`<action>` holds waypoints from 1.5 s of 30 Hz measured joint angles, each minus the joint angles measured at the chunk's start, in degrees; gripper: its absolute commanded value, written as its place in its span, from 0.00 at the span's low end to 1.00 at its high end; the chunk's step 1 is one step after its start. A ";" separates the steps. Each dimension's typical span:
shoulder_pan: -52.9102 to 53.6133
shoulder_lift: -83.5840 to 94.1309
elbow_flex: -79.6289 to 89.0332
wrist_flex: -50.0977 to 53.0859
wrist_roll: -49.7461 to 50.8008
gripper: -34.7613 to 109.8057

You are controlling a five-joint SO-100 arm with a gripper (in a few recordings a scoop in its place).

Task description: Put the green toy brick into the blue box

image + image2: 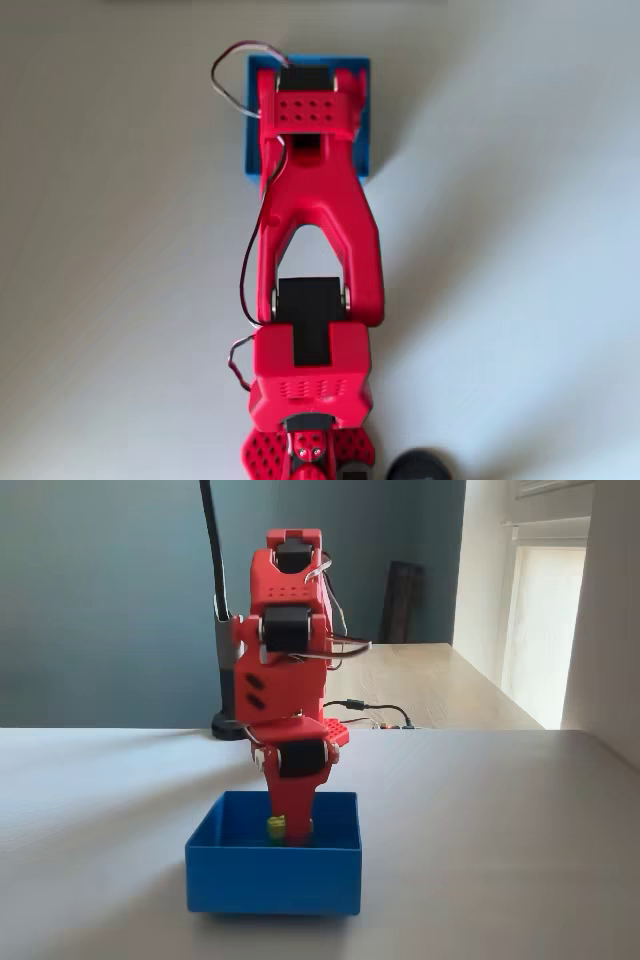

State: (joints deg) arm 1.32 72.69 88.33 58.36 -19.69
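Evidently the end effector point(288, 830) was lowered inside the blue box point(273, 880) on the table point(500, 860), clamped on the green toy brick point(275, 827) between its fingers, low enough for a gentle release.

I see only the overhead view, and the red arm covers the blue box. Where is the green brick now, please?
Observer: In the fixed view the green toy brick is down inside the blue box, between the gripper fingers.
Operator: Does the brick touch the bottom?
Observer: I cannot tell; the box's front wall hides its floor.
Operator: Did the fingers open already?
Observer: Also unclear; the brick pokes out at the picture-left side of the fingers, low in the box.
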 measured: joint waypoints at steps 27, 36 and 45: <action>-3.60 -0.09 -20.74 18.37 0.79 0.24; -4.92 -0.09 -33.57 24.26 1.14 0.24; -4.66 10.90 -20.57 18.72 5.01 0.24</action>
State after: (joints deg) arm -3.34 83.58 67.76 77.08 -14.68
